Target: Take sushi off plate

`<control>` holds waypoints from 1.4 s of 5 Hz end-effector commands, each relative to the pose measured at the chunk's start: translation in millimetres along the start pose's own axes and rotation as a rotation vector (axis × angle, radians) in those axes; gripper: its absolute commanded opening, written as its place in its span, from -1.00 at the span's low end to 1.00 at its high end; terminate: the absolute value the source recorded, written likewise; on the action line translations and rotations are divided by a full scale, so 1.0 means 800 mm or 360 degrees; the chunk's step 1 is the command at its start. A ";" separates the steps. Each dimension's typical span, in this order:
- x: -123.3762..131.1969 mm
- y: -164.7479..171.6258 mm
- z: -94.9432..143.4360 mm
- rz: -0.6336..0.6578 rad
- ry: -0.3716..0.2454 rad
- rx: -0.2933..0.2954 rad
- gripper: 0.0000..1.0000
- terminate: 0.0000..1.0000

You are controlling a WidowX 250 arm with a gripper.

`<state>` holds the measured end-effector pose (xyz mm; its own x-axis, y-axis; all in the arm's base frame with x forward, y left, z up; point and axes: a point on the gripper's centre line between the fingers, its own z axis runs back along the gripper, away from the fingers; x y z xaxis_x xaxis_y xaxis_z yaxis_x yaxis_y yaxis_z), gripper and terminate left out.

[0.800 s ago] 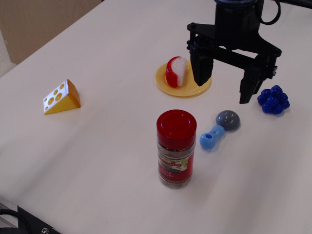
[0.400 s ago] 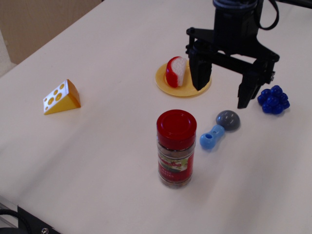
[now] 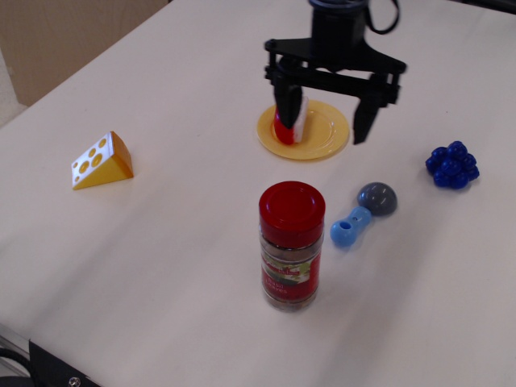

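Jaws spread wide — my gripper (image 3: 326,118) hangs over the yellow plate (image 3: 326,137), where the sushi (image 3: 288,129) stands at the left side, partly hidden behind my left finger (image 3: 289,103) — off-centre from the gap.

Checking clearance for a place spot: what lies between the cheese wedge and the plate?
Only bare table shows between the cheese wedge and the plate in this single camera view.
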<state>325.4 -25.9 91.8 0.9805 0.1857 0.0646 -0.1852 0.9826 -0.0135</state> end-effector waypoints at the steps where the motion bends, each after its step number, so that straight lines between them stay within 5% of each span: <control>1: 0.073 0.064 -0.011 0.0247 -0.0127 -0.0063 1.00 -1.00; 5: 0.105 0.052 -0.040 0.0234 -0.0174 -0.0036 1.00 -1.00; 7: 0.107 0.056 -0.065 0.0251 -0.0087 0.0068 1.00 -1.00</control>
<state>399.4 29.8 26.6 0.9391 0.3373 0.0662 -0.3397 0.9402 0.0271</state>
